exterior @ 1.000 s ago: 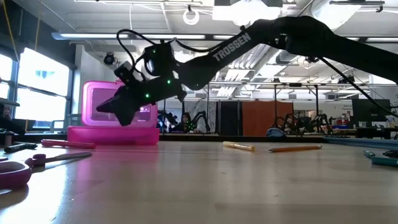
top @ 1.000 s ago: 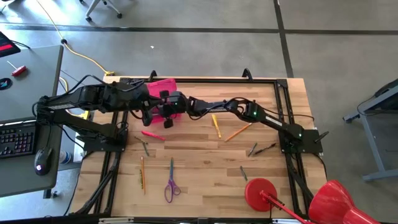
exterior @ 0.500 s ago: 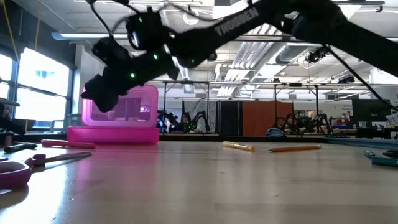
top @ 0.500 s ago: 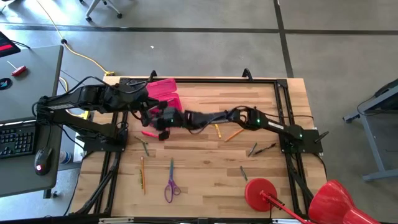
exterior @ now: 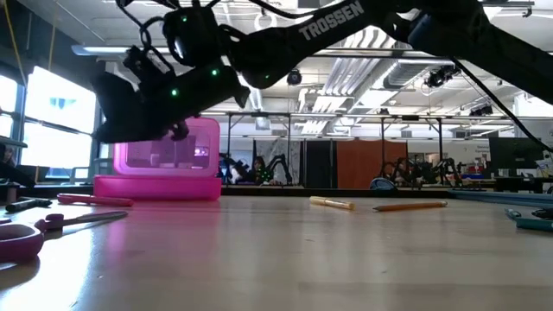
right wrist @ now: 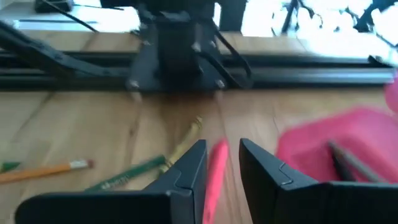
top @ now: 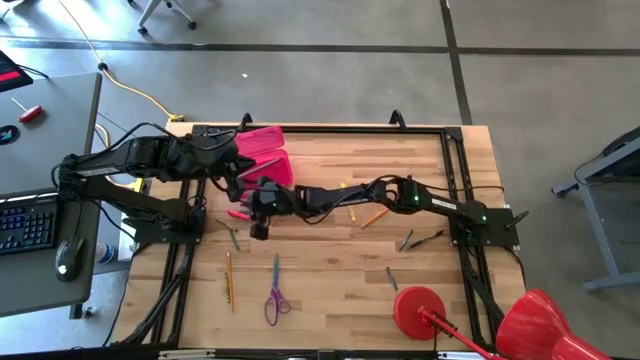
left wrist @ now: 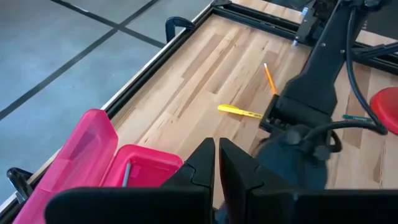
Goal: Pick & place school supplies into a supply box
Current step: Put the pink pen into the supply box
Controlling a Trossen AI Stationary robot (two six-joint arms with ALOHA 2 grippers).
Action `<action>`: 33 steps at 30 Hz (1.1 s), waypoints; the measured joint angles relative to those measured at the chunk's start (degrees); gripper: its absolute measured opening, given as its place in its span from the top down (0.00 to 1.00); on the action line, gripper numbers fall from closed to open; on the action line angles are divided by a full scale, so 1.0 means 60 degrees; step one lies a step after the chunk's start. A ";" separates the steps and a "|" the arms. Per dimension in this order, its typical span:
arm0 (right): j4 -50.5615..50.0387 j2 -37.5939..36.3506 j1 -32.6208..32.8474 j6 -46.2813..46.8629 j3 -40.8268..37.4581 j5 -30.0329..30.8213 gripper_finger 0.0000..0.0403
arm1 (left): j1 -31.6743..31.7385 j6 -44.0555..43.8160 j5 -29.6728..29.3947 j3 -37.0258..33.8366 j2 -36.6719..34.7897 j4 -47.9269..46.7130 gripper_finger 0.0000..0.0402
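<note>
One grey pen (left wrist: 126, 175) is seen lying in the pink box (top: 268, 152); the rest lie scattered on the table (top: 330, 290). Right gripper (right wrist: 221, 163), spread and empty, is poised over the pink pen (right wrist: 214, 174). Left gripper (left wrist: 217, 163) is pressed together beside the box.

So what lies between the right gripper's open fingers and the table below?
In the right wrist view, the right gripper hangs open over a pink pen lying on the wooden table; nothing else sits in between.
</note>
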 joint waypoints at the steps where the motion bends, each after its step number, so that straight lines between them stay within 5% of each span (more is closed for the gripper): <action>1: 0.0025 -0.0002 0.0031 0.0011 -0.0195 0.0219 0.82 | 0.0000 0.0000 0.0003 0.0000 0.0000 0.0000 0.86; 5: 0.0437 0.0013 0.0324 0.0008 -0.1136 0.1509 0.82 | 0.0000 0.0000 0.0004 0.0000 0.0004 0.0000 0.86; 9: 0.1820 0.0013 0.0477 0.0131 -0.2190 0.1546 0.82 | 0.0000 0.0000 0.0000 0.0000 0.0007 0.0004 0.86; 23: 0.3647 -0.0045 0.0219 0.0643 -0.4014 0.0929 0.82 | 0.0000 0.0000 -0.0004 0.0000 0.0007 0.0007 0.86; 29: 0.3664 -0.0053 0.0224 0.0192 -0.4050 0.0704 0.96 | 0.0000 0.0000 -0.0007 0.0000 0.0007 0.0007 0.86; 33: 0.3215 -0.0456 0.0215 -0.0356 -0.4021 0.0270 0.95 | 0.0000 -0.0154 0.0009 0.0000 0.0007 0.0007 0.86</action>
